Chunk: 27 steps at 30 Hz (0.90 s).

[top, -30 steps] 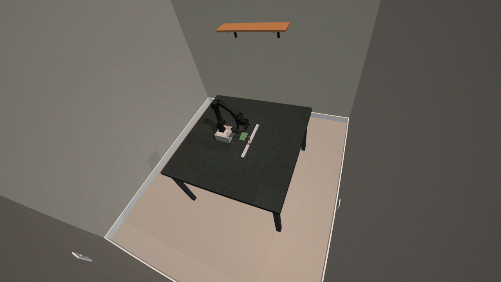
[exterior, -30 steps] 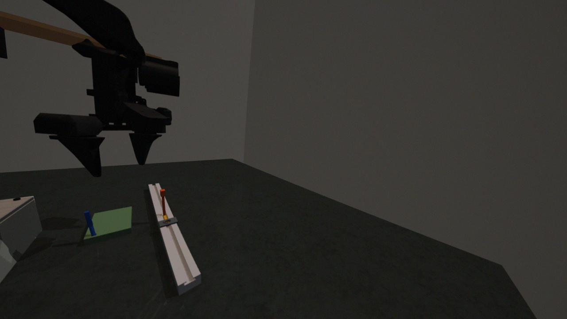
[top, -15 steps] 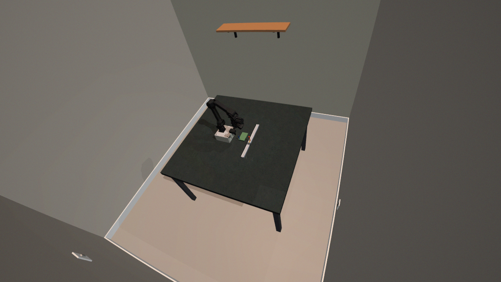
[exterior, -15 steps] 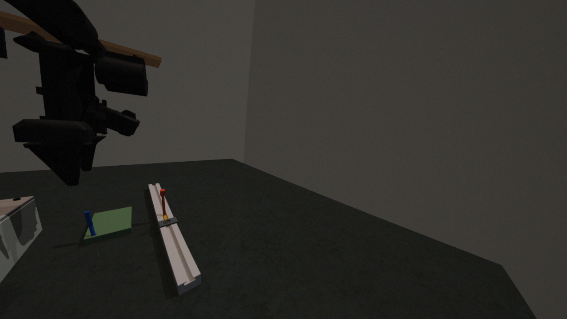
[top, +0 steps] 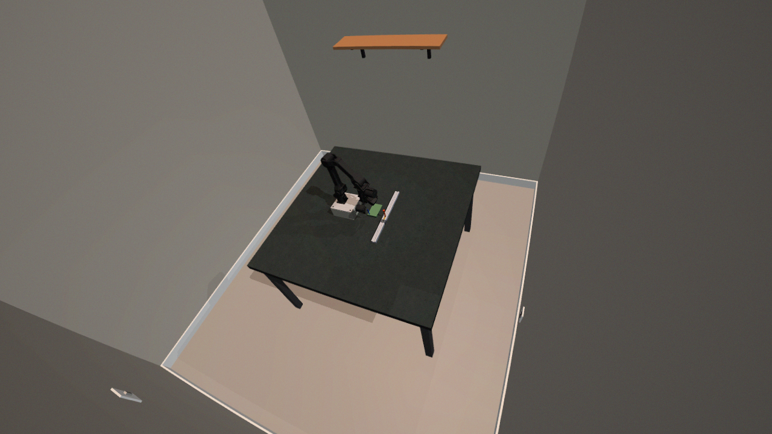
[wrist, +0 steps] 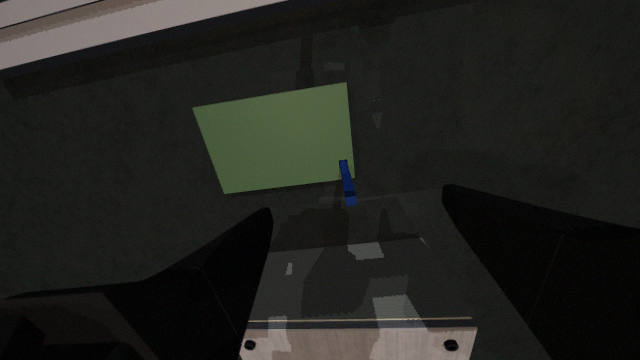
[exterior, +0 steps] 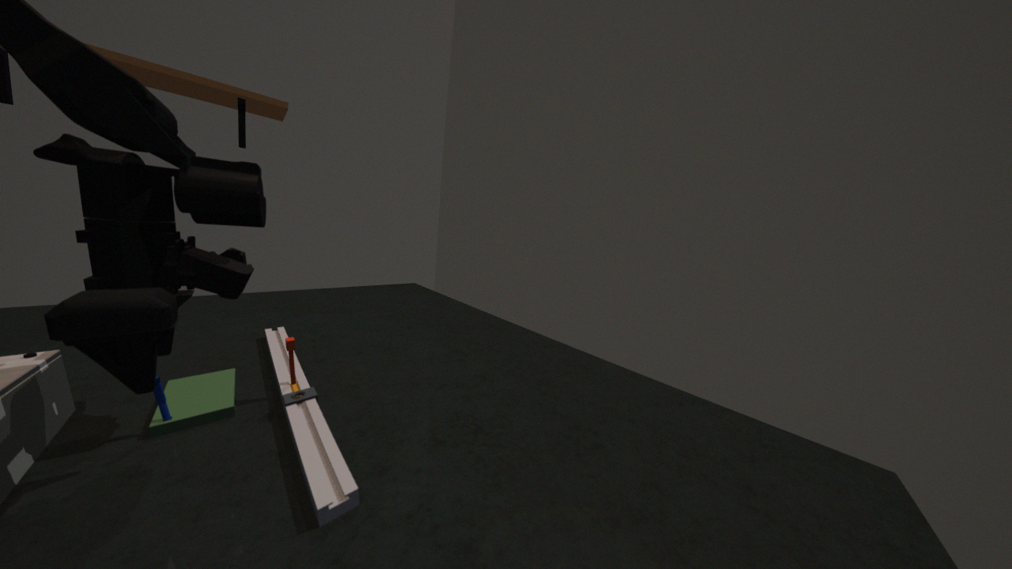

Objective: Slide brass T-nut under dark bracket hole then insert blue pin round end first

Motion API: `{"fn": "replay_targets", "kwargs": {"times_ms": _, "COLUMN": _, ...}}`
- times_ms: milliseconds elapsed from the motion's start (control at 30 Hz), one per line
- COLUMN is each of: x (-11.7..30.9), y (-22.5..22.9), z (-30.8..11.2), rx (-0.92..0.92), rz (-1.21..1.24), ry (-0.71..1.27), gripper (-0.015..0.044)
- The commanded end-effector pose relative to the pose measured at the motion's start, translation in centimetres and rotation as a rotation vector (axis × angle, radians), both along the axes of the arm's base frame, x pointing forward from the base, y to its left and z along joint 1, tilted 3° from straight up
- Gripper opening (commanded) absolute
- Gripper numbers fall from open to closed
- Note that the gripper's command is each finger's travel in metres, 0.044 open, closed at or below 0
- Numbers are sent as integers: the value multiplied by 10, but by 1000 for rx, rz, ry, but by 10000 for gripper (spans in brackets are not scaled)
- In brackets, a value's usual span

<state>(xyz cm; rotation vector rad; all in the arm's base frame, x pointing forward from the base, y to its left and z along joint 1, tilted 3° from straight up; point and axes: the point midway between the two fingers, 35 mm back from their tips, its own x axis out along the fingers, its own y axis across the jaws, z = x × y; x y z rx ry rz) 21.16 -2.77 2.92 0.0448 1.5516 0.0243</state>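
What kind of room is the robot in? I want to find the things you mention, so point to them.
Maybe a little robot workshop or practice room. A black robot arm (top: 341, 175) (exterior: 134, 219) sits on a big dark table (top: 345, 269) (exterior: 566, 453), beside a metal rail (top: 376, 232) (exterior: 311, 438) (wrist: 125, 27) and a green tray (top: 376, 209) (exterior: 205, 396) (wrist: 280, 140) with a blue pin (exterior: 161, 399) (wrist: 348, 182).

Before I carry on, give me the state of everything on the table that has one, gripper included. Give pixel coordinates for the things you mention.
Gripper (wrist: 353, 204): open, nothing between the fingers.
Blue pin (exterior: 162, 400) (wrist: 348, 183): standing at a corner of the tray.
Green tray (top: 376, 208) (exterior: 205, 393) (wrist: 280, 137): flat, beside the rail.
Orange handle (top: 384, 212) (exterior: 291, 362): sticking up from the rail, not held.
Bracket (exterior: 300, 396): lying across the rail.
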Motion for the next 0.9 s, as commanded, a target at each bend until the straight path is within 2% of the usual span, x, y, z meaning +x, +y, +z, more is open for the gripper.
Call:
{"fn": "replay_targets", "kwargs": {"times_ms": 0, "x": -1, "y": 1, "z": -6, "rx": 4, "rz": 5, "ry": 2, "gripper": 440}}
{"fn": "replay_targets", "kwargs": {"times_ms": 867, "x": -1, "y": 3, "z": -49, "rx": 4, "rz": 5, "ry": 2, "gripper": 440}}
